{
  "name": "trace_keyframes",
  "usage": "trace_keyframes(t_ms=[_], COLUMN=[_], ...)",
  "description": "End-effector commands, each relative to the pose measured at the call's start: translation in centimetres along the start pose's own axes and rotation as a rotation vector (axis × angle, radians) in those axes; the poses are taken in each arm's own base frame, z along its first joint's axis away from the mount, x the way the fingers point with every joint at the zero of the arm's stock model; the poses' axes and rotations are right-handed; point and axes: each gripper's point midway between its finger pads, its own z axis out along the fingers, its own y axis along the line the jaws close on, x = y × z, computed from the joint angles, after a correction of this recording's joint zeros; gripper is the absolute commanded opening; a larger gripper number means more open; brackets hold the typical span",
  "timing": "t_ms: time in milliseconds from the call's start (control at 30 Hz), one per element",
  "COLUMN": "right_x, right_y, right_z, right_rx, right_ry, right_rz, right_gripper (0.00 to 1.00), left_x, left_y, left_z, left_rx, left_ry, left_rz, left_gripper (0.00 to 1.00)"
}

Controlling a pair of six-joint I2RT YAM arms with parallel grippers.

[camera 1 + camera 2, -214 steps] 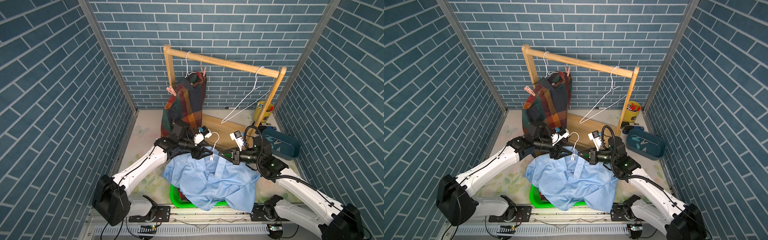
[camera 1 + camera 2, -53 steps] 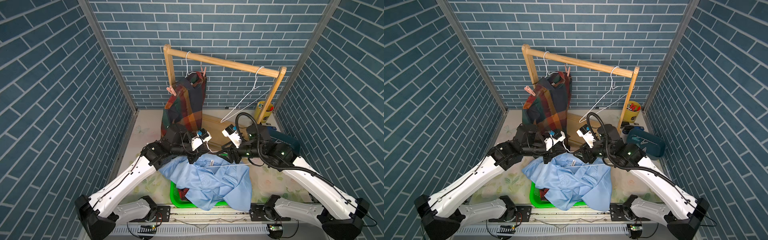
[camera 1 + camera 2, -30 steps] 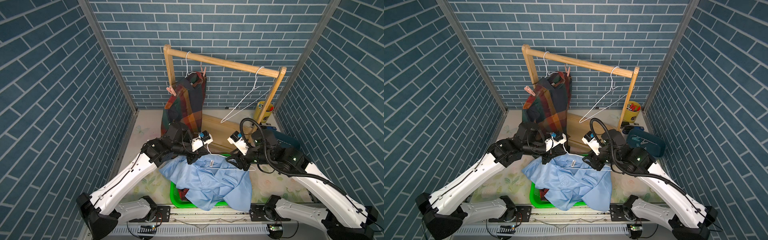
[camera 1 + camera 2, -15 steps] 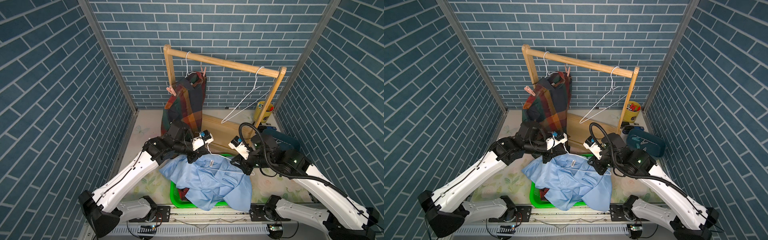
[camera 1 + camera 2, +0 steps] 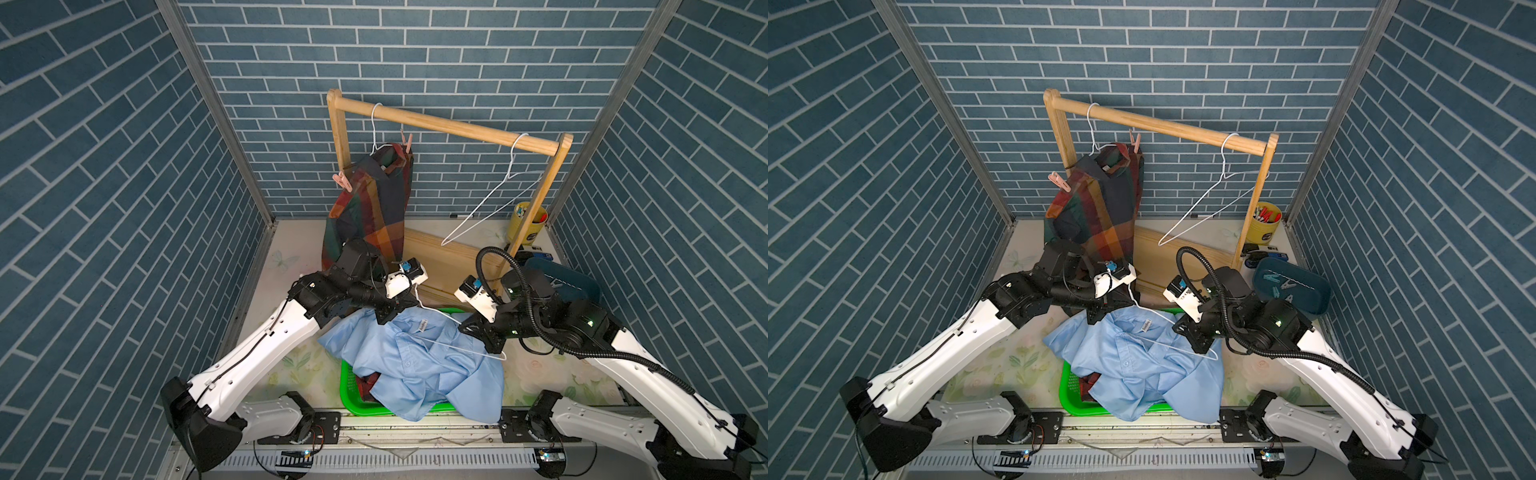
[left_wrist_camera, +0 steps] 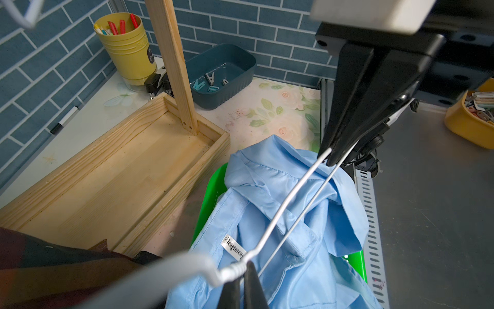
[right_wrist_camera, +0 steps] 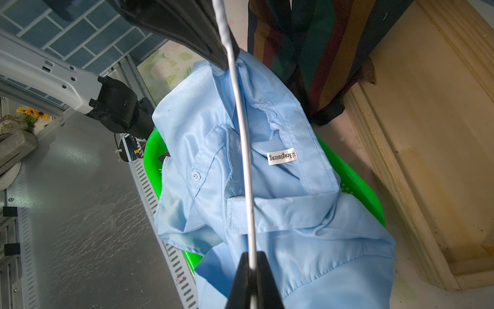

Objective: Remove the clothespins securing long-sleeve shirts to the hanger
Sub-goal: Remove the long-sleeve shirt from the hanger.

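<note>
A white wire hanger (image 5: 444,316) (image 5: 1156,314) is stretched between both grippers above the crumpled light blue shirt (image 5: 415,365) (image 7: 267,187). My left gripper (image 5: 388,313) (image 6: 242,270) is shut on the hanger's twisted neck. My right gripper (image 5: 492,347) (image 7: 252,260) is shut on the hanger's wire arm. The plaid shirt (image 5: 374,208) hangs on the rack, with pink clothespins (image 5: 343,181) (image 5: 408,143) at its shoulders. A strip of dark red cloth (image 5: 368,380) shows under the blue shirt.
The blue shirt spills over a green basket (image 5: 347,395) at the front. The wooden rack (image 5: 457,126) holds an empty white hanger (image 5: 494,199). Its base tray (image 6: 120,166) lies behind the basket. A yellow cup (image 5: 530,222) and a teal bin (image 5: 1291,289) holding loose clothespins (image 6: 209,79) stand at the right.
My right gripper came a little toward the front and its jaws closed on the hanger wire. The left gripper closed on the hanger's neck.
</note>
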Motion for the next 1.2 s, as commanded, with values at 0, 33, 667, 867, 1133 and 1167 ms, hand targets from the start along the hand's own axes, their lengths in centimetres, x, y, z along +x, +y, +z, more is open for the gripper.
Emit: trace_keyframes(t_ms=[0,33,667,867,1133,1167], right_x=[-0.3,-0.2,2.7,3.5,3.1,2.9], right_y=[-0.5,-0.5,0.2,0.5,1.3,1.3], right_z=[-1.4,-1.7,-6.0,-8.4,-12.1,-12.4], right_rx=[0.047,0.053,0.092,0.116,0.137,0.136], right_ry=[-0.042,-0.051,-0.117,-0.169,-0.234,-0.243], right_rz=[0.020,0.019,0.056,0.070,0.048,0.045], right_gripper=[0.00,0.00,0.00,0.00,0.00,0.00], left_x=[-0.4,-0.3,3.5,10.1,15.2,15.8], left_y=[0.0,0.2,7.4,6.8,5.1,5.0], left_z=[-0.3,-0.3,-4.9,-5.8,-5.3,-4.8], left_rx=[-0.009,-0.019,-0.348,-0.432,-0.431,-0.424], left_ry=[0.001,0.002,-0.068,0.021,0.118,0.154], left_rz=[-0.005,-0.007,-0.344,-0.526,-0.729,-0.745], left_gripper=[0.19,0.28,0.72,0.73,0.73,0.73])
